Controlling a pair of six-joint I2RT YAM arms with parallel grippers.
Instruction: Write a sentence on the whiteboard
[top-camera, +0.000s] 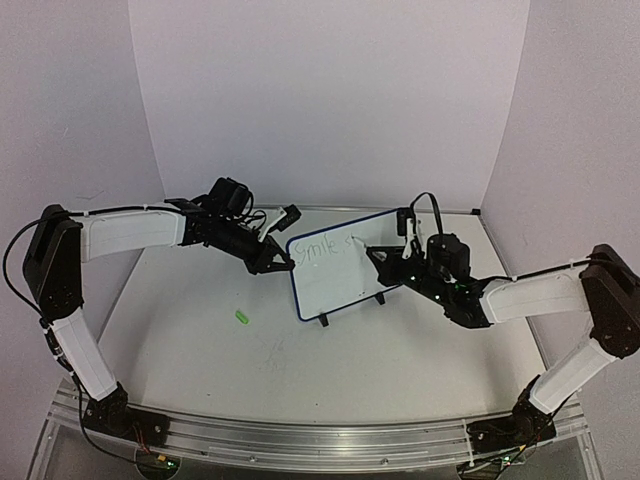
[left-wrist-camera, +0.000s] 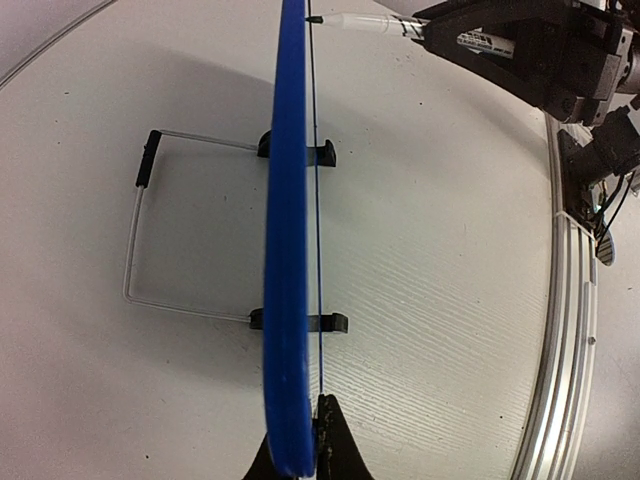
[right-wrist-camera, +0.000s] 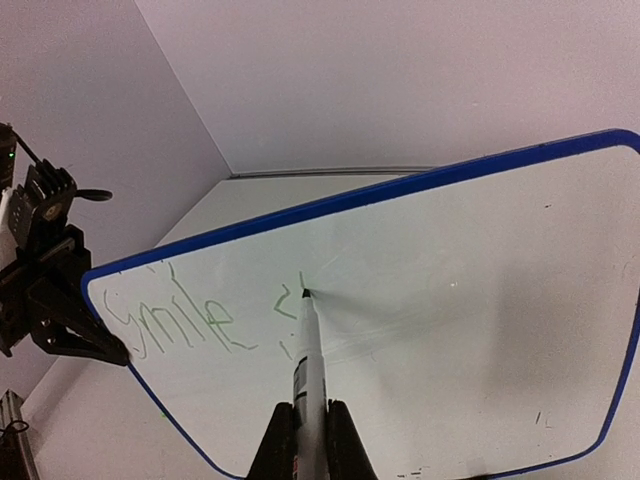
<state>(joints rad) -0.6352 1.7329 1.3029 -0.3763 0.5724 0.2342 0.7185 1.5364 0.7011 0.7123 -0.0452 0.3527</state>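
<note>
Right hand (right-wrist-camera: 310, 418) is clamped on the barrel of a marker (right-wrist-camera: 304, 360), which juts forward from between its fingers. The marker's tip touches the face of the whiteboard (right-wrist-camera: 450, 330), about midway across the upper writing line. The left wrist view looks along the board's edge and shows the same contact, with the tip meeting the front face.

At the board's left edge, the left hand (top-camera: 272, 262) is closed on the blue frame and appears to be steadying it. In its own wrist view its fingers pinch either side of the frame.

The whiteboard stands upright near the middle of the bench (top-camera: 200, 350). It rests on two black feet (left-wrist-camera: 320, 153), with a wire stand (left-wrist-camera: 135, 235) folded out behind it.

Of the sentence (right-wrist-camera: 175, 320), one green word, "Smile", is finished at the board's upper left. Just right of it are a few short green strokes where the tip now rests, seemingly the first letter of a second word. The rest of the board face is blank apart from faint smudges.

The task looks to be in its early part, with one word done and a second barely begun. The remaining words are yet to be written, and the frames do not show how many there will be.

A small green bit (top-camera: 241, 317), perhaps the cap, lies on the bench to the front left of the board.
</note>
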